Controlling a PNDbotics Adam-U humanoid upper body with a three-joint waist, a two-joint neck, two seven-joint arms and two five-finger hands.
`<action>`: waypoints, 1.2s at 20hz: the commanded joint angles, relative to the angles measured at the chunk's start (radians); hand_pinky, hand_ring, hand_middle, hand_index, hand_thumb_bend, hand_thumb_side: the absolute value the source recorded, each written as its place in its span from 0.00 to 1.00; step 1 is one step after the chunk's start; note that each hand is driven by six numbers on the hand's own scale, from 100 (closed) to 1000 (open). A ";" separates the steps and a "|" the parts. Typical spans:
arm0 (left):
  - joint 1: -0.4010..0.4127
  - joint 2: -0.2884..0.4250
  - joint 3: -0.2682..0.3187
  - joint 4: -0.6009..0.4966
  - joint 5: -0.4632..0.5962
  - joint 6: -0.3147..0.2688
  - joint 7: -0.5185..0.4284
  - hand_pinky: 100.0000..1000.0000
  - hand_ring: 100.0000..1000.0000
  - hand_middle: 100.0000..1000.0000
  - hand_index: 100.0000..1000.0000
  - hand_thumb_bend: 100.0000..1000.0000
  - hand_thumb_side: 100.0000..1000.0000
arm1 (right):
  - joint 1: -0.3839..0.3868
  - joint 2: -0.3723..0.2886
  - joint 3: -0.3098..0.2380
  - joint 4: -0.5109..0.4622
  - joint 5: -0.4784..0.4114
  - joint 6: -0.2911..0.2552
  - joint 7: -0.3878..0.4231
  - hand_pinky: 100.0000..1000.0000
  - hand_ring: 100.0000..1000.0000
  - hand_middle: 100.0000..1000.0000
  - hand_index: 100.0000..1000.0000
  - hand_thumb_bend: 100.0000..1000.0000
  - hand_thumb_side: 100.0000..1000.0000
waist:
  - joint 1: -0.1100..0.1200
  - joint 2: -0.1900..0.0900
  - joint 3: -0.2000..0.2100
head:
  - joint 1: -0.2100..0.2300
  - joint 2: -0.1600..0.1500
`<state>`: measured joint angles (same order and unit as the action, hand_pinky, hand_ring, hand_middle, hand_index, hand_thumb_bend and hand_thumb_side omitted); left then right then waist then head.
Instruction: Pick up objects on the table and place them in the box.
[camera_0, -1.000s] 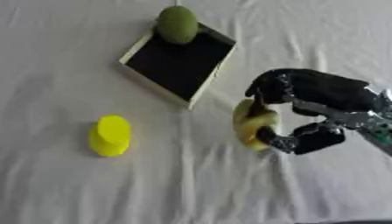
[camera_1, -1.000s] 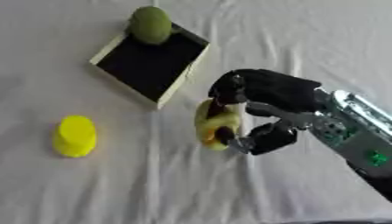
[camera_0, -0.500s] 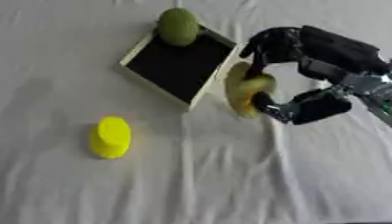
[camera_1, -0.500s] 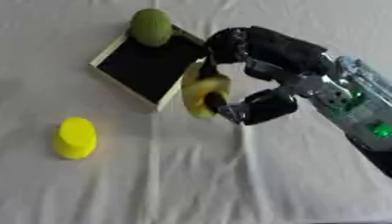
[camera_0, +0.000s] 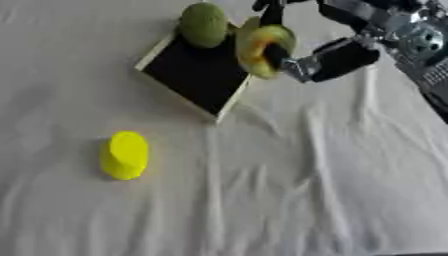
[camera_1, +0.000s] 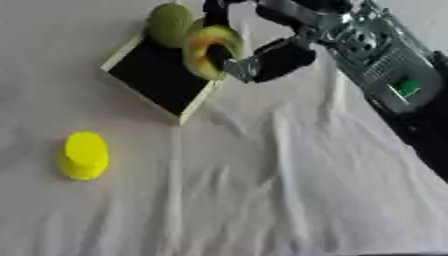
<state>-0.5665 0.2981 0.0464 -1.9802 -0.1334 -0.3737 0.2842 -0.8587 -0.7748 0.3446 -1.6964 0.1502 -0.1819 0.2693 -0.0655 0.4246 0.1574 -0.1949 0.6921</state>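
Note:
My right hand (camera_0: 325, 56) comes in from the upper right, shut on a yellow-green curved fruit (camera_0: 260, 50) that hangs over the right edge of the box. The box (camera_0: 199, 73) is shallow with a black floor and pale rim, lying askew at the upper middle. A round green fruit (camera_0: 204, 24) sits in its far corner. A yellow cylinder (camera_0: 125, 155) lies on the white cloth at the lower left, well away from the hand. My left hand shows in neither view.
A wrinkled white cloth (camera_0: 289, 190) covers the whole table. My right forearm (camera_1: 385, 75), silver and black, slants along the upper right side.
My right hand has carried the yellow-green fruit up and to the left, from the cloth to the right of the box to over the box's right edge.

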 joint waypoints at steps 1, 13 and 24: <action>-0.022 0.006 -0.005 -0.020 0.007 -0.004 -0.009 0.72 0.73 0.67 0.89 0.00 0.32 | -0.044 0.010 -0.023 0.076 -0.007 -0.010 0.005 0.89 0.76 0.29 0.54 0.00 0.19 | 0.000 -0.014 0.009 | -0.020 -0.023; -0.084 -0.016 -0.022 -0.020 0.026 -0.021 -0.030 0.72 0.73 0.67 0.89 0.00 0.31 | -0.113 0.087 -0.040 0.369 0.084 -0.140 0.009 0.90 0.79 0.33 0.58 0.00 0.04 | -0.023 0.030 0.082 | -0.051 -0.069; -0.077 -0.012 -0.023 -0.020 0.028 -0.016 -0.038 0.72 0.73 0.67 0.89 0.00 0.31 | -0.099 0.091 -0.048 0.412 0.222 -0.213 0.039 0.94 0.87 0.49 0.72 0.00 0.11 | -0.020 0.026 0.073 | -0.042 -0.049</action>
<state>-0.6349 0.2726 0.0224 -1.9803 -0.1095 -0.3891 0.2495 -0.9442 -0.6634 0.3136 -1.2731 0.3566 -0.3885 0.3034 -0.0917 0.4784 0.2317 -0.2390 0.6404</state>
